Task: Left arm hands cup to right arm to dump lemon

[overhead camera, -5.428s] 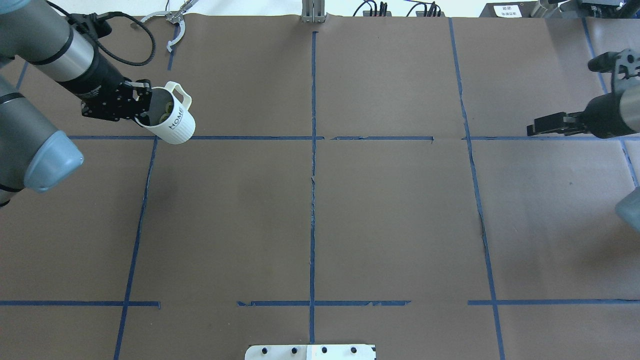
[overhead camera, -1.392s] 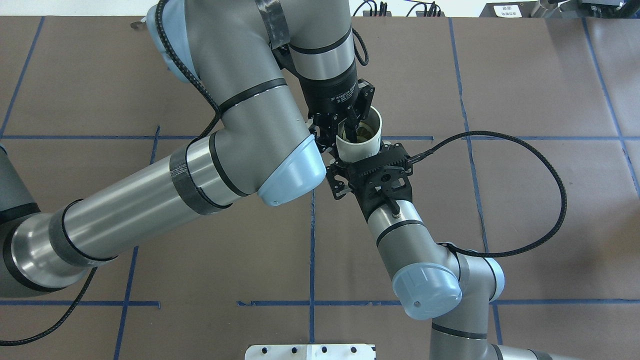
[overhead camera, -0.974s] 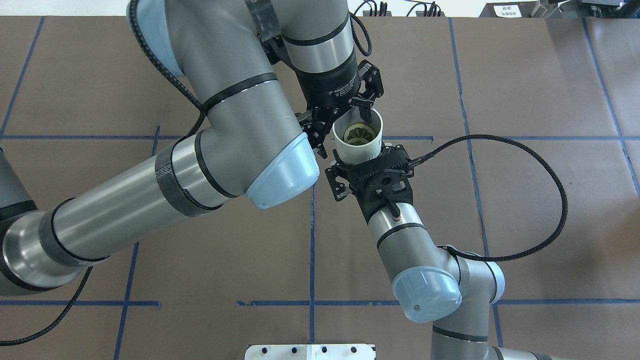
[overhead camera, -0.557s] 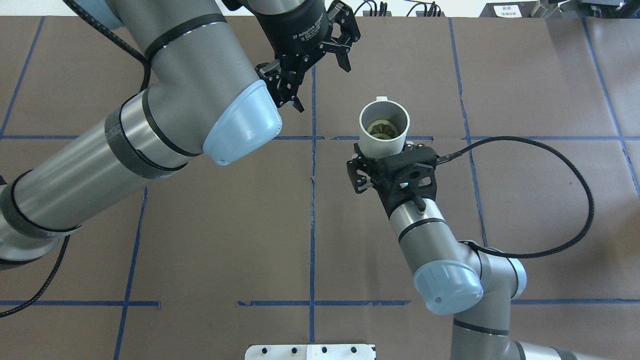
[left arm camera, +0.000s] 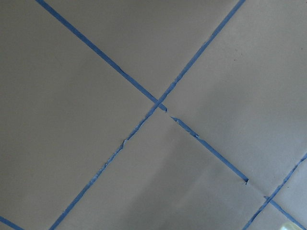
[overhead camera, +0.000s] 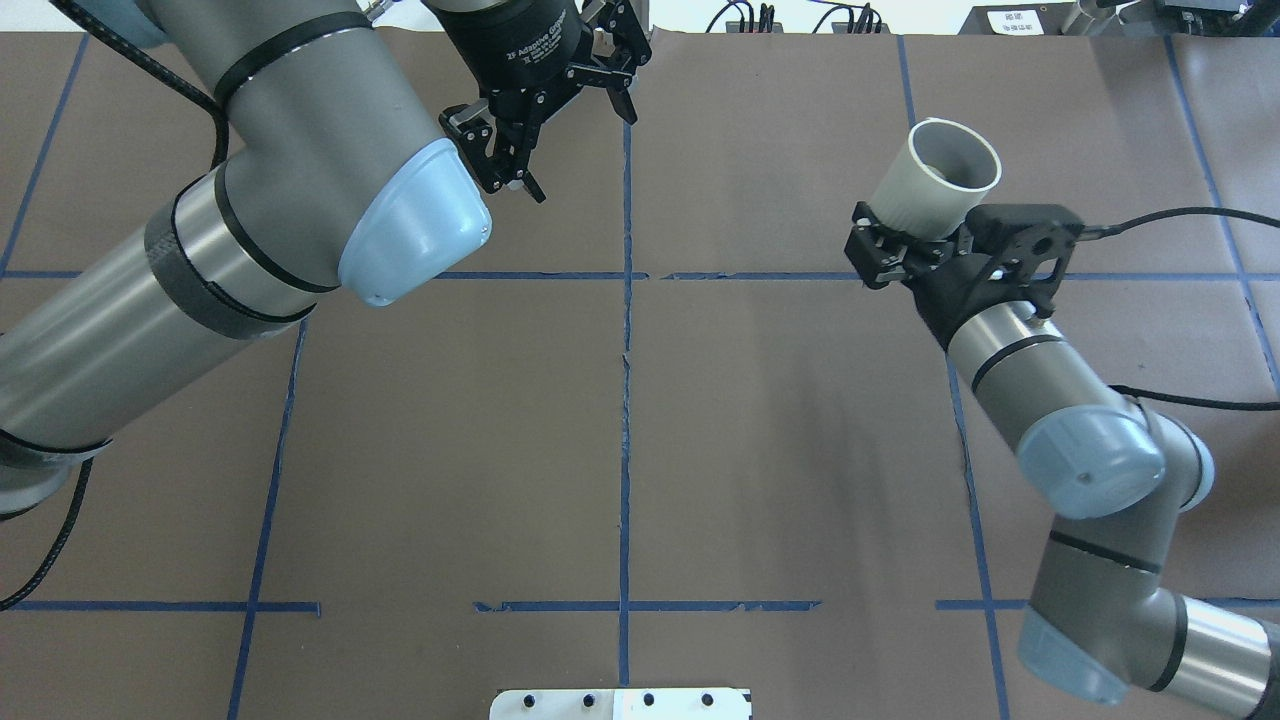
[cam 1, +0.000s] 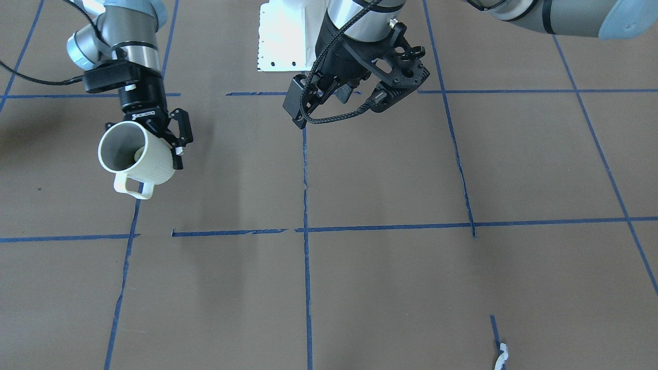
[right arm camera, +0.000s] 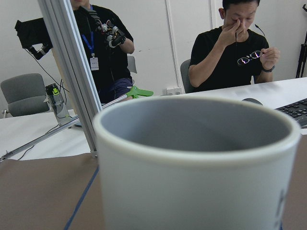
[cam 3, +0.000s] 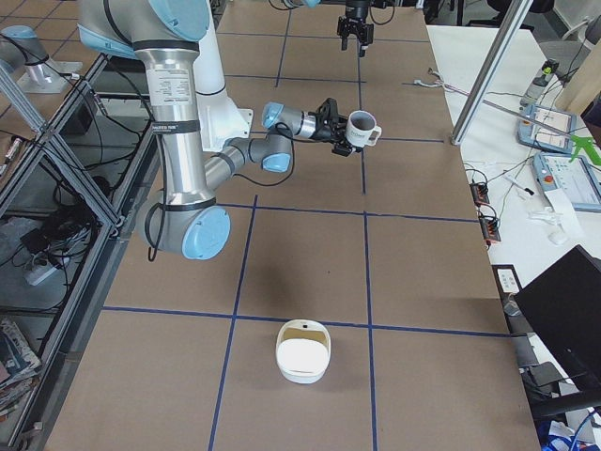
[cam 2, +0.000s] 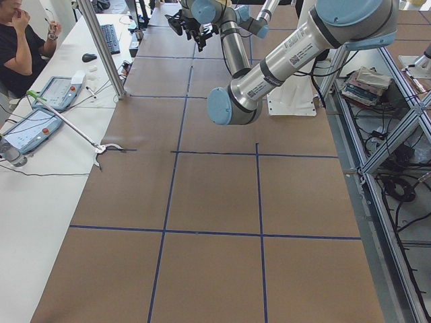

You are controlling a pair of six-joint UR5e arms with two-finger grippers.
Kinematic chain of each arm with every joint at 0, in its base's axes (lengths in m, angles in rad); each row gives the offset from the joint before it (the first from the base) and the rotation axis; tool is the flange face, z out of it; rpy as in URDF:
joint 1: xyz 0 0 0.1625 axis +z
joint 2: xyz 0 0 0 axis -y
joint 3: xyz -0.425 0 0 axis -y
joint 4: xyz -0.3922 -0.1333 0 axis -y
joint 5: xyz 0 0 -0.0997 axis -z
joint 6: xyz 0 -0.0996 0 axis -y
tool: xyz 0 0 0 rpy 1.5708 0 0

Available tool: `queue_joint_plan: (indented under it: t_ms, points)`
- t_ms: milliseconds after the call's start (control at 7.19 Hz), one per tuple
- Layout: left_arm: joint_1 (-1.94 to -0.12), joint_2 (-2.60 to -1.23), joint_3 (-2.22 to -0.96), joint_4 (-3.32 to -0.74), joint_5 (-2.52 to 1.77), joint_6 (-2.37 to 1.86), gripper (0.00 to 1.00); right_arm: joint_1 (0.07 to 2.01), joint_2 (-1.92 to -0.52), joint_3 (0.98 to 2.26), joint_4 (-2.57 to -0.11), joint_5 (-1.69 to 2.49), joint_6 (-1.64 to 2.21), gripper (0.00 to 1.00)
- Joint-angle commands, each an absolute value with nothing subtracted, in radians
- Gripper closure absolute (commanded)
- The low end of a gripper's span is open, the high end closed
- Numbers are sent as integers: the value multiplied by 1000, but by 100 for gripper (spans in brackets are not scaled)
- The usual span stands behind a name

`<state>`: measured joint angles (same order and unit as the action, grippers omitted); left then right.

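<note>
Now, cup (overhead camera: 935, 180): clamped by its lower body between the right gripper (overhead camera: 905, 243) jaws, mouth past the fingertips and facing up, a grip that leaves the rim free for pouring.
Lemon (cam 1: 140, 153): lying at the bottom of the cup; not yet out.
Right gripper: closed on the smooth sides, handle hanging clear of both fingers.
Left gripper (overhead camera: 583, 150): jaws spread wide, nothing between them, well apart from the cup, apparently parked clear of the pour.
Stage: handover looks complete; the dump has yet to start.
Table (overhead camera: 780, 450): brown paper, blue tape grid, beneath both sets of jaws.
</note>
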<state>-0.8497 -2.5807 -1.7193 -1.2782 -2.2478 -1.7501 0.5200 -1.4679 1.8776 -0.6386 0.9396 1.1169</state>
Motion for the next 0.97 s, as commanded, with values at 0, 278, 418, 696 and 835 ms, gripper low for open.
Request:
queue_joint_plan:
  t_ms: [0, 278, 418, 696, 835]
  points:
    - [-859, -2560, -1729, -1278, -2246, -1738, 0, 691, -1627, 1876, -475, 1170, 1147, 98]
    - [-873, -2542, -1727, -1278, -2224, -1707, 0, 881, -1777, 1861, -346, 1413, 1252, 99]
    - [-876, -2537, -1727, -1278, -2224, -1695, 0, 978, -1814, 1839, -312, 1527, 1281, 99]
    - [-876, -2537, -1729, -1278, -2206, -1695, 0, 1099, -1865, 1754, -171, 1644, 1525, 99]
    - [-876, -2537, -1727, -1278, -2206, -1695, 0, 1126, -1884, 1665, -11, 1699, 1649, 98]
